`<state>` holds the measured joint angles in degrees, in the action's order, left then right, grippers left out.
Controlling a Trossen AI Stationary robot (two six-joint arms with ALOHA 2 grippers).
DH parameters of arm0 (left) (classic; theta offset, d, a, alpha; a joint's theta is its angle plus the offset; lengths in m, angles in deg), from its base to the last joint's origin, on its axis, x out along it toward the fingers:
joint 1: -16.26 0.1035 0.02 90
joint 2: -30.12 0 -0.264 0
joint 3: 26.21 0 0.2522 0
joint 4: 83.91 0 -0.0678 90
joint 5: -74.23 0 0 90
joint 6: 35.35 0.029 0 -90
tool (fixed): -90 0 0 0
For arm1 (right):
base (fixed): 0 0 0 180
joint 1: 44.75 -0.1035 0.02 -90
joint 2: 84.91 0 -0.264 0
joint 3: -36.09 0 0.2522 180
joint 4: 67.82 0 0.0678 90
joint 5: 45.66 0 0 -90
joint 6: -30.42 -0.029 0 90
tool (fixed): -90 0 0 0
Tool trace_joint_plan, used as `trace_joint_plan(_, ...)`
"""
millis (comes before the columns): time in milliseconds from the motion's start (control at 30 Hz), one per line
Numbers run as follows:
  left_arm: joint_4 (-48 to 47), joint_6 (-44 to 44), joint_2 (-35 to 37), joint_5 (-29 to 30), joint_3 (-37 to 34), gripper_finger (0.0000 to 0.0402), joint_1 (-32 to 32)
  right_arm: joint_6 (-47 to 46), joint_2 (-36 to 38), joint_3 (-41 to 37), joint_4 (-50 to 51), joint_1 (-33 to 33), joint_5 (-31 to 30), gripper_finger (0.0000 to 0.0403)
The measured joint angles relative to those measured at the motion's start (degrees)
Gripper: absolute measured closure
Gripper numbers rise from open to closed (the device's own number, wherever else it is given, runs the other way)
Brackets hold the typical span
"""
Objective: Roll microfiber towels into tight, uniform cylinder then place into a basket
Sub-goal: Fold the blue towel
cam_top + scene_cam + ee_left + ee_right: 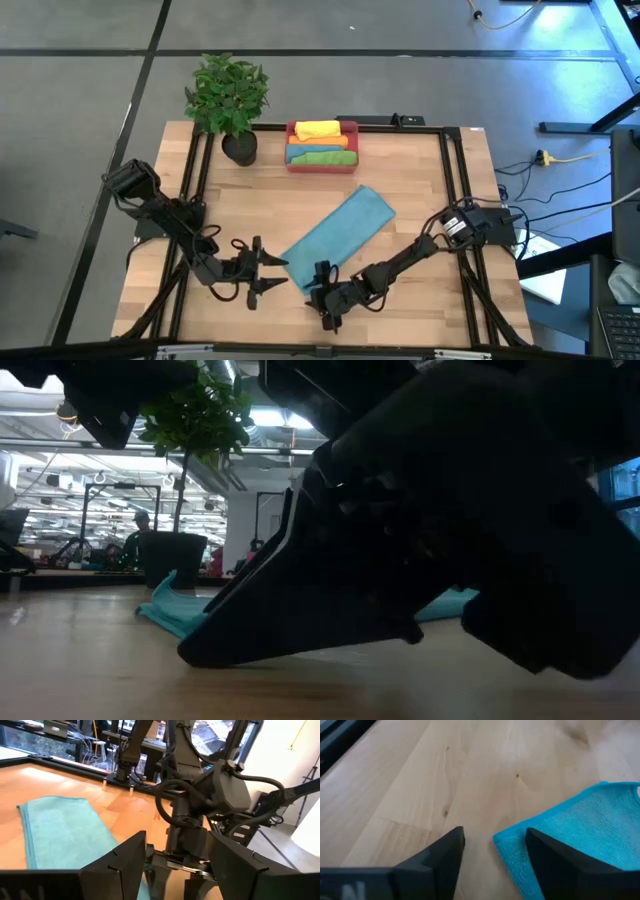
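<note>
Two dark robot arms are converging on the near end of a teal-blue towel (338, 231) that is lying folded into a long strip on the wooden table (420, 170), its long axis running diagonally from the near middle of the table toward the far right. The right gripper (325, 300) is hovering low at the strip's near end, its fingers standing apart with the towel's corner (512, 842) lying just ahead of and between them, nothing clamped. The left gripper (262, 272) is waiting higher up beside the same end on the other side, its fingers likewise apart and empty, pointed across at its partner. The right gripper is much closer and is lined up with the corner itself, so the coming grab looks like its job; a roll would then have to travel along the strip's length, away from the arms, to make a tight cylinder. At the far edge, the red-pink basket (292, 160) is already holding yellow, orange, green and blue towels (320, 143), beside a potted plant (228, 95), well apart from the strip.
</note>
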<state>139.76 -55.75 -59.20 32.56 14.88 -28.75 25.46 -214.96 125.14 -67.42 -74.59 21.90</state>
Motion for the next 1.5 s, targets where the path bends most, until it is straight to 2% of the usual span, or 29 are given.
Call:
trace_joint_plan(133,-1.45,0.04,0.0,-0.14,0.0,0.0201,0.5,0.71,-0.1,0.0,0.0,-0.19,-0.76,0.0235)
trace_joint_plan(367,-8.93,-0.07,0.0,-5.55,0.0,0.0201,0.47,0.8,-0.03,-0.15,-0.04,-0.51,-1.31,0.0371)
trace_joint_plan(433,-11.76,-0.02,0.0,-6.56,0.0,0.0201,0.5,0.75,0.63,-0.33,0.59,-0.55,-2.44,0.0392)
trace_joint_plan(633,-18.9,2.37,0.0,-10.53,0.0,0.0202,0.43,-2.53,4.96,-0.99,2.9,-0.87,-10.17,0.0397)
trace_joint_plan(767,-19.42,5.38,0.0,-10.37,0.27,0.0202,0.62,-5.24,7.81,-2.1,1.55,-0.9,-10.09,0.0399)
trace_joint_plan(933,-19.17,14.45,-0.88,-10.37,2.62,0.0202,2.02,-6.71,9.26,-2.91,0.15,-0.7,-9.81,0.04)
trace_joint_plan(1133,-20.49,20.87,-6.26,-12.39,6.14,0.0202,3.57,-8.55,9.46,-2.89,0.23,0.13,-9.63,0.0401)
trace_joint_plan(1300,-30.48,19.57,-11.13,-9.6,7.84,0.0202,3.66,-9.91,9.6,-2.86,1.86,0.22,-9.94,0.0401)
trace_joint_plan(1500,-32.17,16.19,-12.14,-9.5,8.26,0.0202,3.32,-9.98,9.6,-2.84,2.0,0.26,-10.58,0.0402)
